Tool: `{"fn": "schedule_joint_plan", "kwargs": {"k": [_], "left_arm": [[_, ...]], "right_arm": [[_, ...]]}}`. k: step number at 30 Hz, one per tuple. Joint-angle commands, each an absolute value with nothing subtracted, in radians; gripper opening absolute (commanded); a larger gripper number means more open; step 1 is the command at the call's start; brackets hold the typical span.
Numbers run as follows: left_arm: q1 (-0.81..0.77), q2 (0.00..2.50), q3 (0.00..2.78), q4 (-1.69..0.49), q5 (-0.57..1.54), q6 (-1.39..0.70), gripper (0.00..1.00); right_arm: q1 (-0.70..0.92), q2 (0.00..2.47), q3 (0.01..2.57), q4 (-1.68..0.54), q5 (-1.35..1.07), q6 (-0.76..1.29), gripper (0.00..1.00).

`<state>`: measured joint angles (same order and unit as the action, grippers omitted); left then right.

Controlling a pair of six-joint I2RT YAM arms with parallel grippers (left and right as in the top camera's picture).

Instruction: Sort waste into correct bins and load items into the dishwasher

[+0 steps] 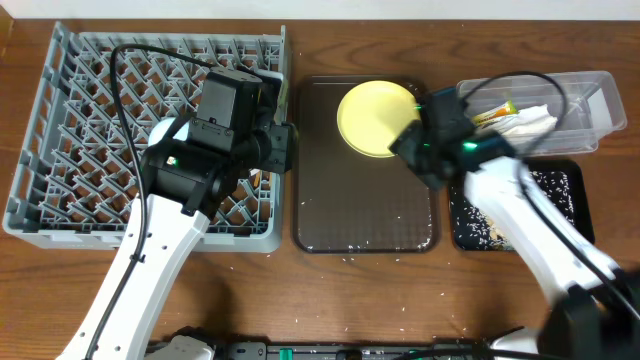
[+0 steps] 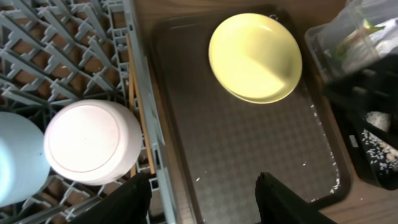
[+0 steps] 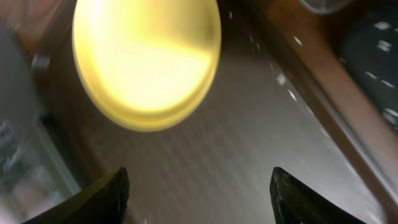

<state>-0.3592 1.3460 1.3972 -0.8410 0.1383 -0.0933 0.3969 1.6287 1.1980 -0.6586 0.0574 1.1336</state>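
The pale-yellow plate lies at the far end of the brown serving tray; it also shows in the left wrist view and the right wrist view. My right gripper is open and empty just above the plate's right edge. My left gripper is open and empty over the right edge of the grey dish rack, as the left wrist view shows. In the rack sit an upturned white bowl, a light-blue bowl and chopsticks. The cup is hidden.
The clear tub at the far right holds the white napkin and the wrapper. The black tray in front of it holds rice scraps. A few crumbs lie on the brown tray and the table.
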Motion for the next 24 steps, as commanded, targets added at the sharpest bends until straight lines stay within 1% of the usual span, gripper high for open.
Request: {"fn": "schedule_joint_plan", "kwargs": {"k": [1, 5, 10, 11, 12, 13, 15, 16, 19, 21, 23, 24], "left_arm": [[-0.359, 1.335, 1.399, -0.848, 0.111, -0.088, 0.56], [-0.359, 1.335, 1.399, -0.849, 0.111, -0.088, 0.56], [-0.359, 1.335, 1.399, -0.849, 0.111, -0.088, 0.56], [-0.359, 1.335, 1.399, -0.849, 0.111, -0.088, 0.56], [-0.359, 1.335, 1.399, -0.849, 0.111, -0.088, 0.56], [-0.359, 1.335, 1.399, -0.848, 0.111, -0.088, 0.56], [-0.359, 1.335, 1.399, -0.849, 0.111, -0.088, 0.56], [-0.359, 1.335, 1.399, -0.848, 0.111, -0.088, 0.56], [-0.359, 1.335, 1.399, -0.848, 0.111, -0.088, 0.56], [-0.359, 1.335, 1.399, -0.848, 0.112, -0.088, 0.56], [-0.359, 1.335, 1.399, -0.848, 0.116, -0.088, 0.57], [-0.359, 1.335, 1.399, -0.847, 0.124, -0.088, 0.61]], "right_arm": [[0.417, 1.747, 1.193, -0.558, 0.205, 1.275, 0.70], [0.413, 1.877, 1.193, -0.405, 0.171, 1.279, 0.68], [0.411, 1.968, 1.193, -0.384, 0.121, 1.309, 0.68], [0.411, 1.979, 1.193, -0.384, 0.122, 1.308, 0.66], [0.411, 1.986, 1.193, -0.390, 0.124, 1.304, 0.59], [0.411, 1.993, 1.193, -0.395, 0.127, 1.300, 0.49], [0.406, 1.993, 1.193, -0.418, 0.126, 1.283, 0.13], [0.401, 1.990, 1.193, -0.434, 0.122, 1.264, 0.01], [0.376, 1.966, 1.193, -0.502, 0.096, 1.223, 0.01], [0.350, 1.937, 1.193, -0.543, 0.093, 1.158, 0.01], [0.322, 1.899, 1.193, -0.554, 0.067, 1.027, 0.01], [0.306, 1.876, 1.193, -0.548, 0.042, 0.936, 0.01]]}}
